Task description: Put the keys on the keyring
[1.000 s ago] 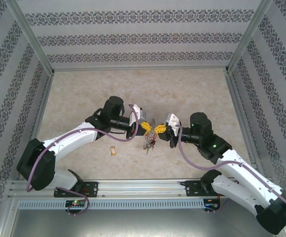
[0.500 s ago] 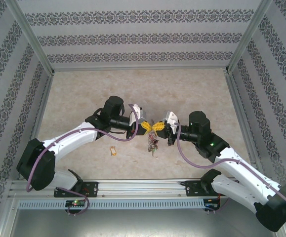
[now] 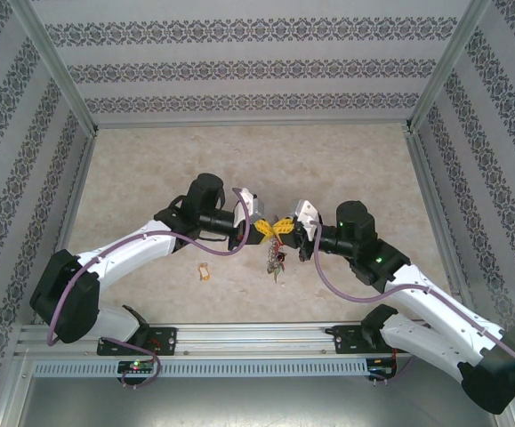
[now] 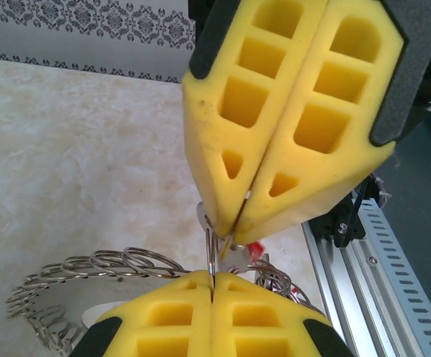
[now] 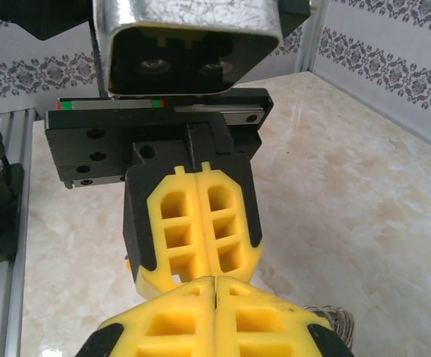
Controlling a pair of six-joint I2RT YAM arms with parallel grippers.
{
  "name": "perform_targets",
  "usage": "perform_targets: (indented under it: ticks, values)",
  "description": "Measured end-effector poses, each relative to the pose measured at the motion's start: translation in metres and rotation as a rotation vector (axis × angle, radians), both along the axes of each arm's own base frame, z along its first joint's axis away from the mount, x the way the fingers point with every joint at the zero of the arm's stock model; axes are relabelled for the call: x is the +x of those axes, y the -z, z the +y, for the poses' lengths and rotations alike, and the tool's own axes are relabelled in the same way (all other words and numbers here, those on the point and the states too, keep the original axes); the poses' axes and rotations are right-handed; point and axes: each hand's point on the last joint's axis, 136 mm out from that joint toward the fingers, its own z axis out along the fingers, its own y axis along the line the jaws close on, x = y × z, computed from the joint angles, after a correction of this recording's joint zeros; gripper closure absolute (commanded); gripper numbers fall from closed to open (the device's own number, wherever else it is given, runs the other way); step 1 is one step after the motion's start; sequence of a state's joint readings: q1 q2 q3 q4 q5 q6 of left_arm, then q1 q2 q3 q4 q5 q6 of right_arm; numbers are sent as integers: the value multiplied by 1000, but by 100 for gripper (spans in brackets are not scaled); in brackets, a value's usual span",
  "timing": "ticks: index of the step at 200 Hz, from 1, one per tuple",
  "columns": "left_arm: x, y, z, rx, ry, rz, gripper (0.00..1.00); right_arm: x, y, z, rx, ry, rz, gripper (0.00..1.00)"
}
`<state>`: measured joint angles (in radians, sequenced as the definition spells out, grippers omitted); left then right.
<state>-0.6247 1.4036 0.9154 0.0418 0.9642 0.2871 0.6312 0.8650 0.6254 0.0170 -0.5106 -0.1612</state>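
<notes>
Right arm shifted toward 9 o'clock over the past second, bringing its fingertips up against the left arm's. The hanging bundle drew in from a slanted spread to a tighter drop.

- Left gripper (image 3: 265,231): yellow foam fingers pressed together, a thin wire loop of the keyring (image 3: 276,258) entering their seam in the left wrist view.
- Right gripper (image 3: 285,228): fingers pressed together, tips meeting the left gripper's. A sliver of metal sits at its seam; whether it is key or ring wire cannot be told.
- Keyring: lifted off the worktop (image 3: 150,169), hanging at 6 o'clock from the meeting point. Silvery loops fan toward 9 o'clock in the left wrist view.
- Red tag (image 4: 254,249): just below the right gripper's tips, among the metal.
- Tan-tagged key (image 3: 205,272): loose on the worktop, at 8 o'clock from the grippers, well apart from the keyring.
</notes>
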Motion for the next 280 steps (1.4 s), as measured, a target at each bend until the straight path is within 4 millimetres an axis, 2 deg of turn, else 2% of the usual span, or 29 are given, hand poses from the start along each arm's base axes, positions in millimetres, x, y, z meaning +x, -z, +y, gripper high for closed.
perform_targets:
  ticks: [192,245,280]
  values:
    - [14,-7,-3,-23,-55,-66,100,20,8,-20,-49,191,6,100]
    - [16,0,-4,-42,-67,-77,100,21,11,-22,-45,208,39,100]
    - [17,14,-6,-48,-77,-65,100,21,23,-23,-77,209,73,100]
